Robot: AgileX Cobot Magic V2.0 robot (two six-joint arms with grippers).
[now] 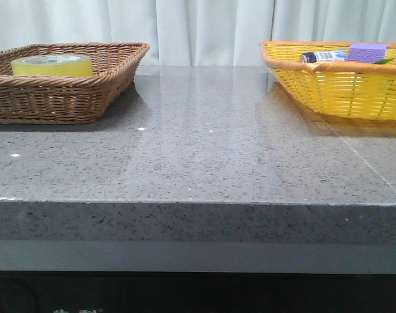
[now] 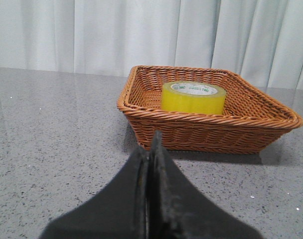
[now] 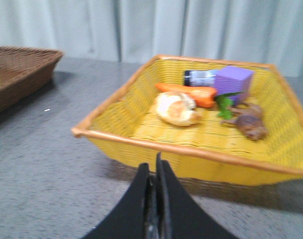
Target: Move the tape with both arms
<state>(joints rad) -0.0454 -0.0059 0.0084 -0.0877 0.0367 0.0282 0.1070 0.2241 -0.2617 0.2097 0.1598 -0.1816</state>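
Observation:
The tape point(image 1: 52, 64) is a thick yellow roll with a white core, lying flat inside a brown woven basket point(image 1: 87, 98) at the far left of the table. It also shows in the left wrist view point(image 2: 193, 97), inside the same basket point(image 2: 206, 132). My left gripper point(image 2: 150, 149) is shut and empty, low over the table a short way before the basket's near wall. My right gripper point(image 3: 153, 169) is shut and empty, just before a yellow basket point(image 3: 141, 139). Neither arm shows in the front view.
The yellow woven basket point(image 1: 341, 91) stands at the far right and holds a purple block point(image 3: 232, 79), a carrot point(image 3: 189, 93), a bread roll point(image 3: 177, 108), a dark bottle point(image 3: 199, 77) and a brown item point(image 3: 250, 123). A grey speckled table point(image 1: 204, 156) lies between the baskets. White curtains hang behind.

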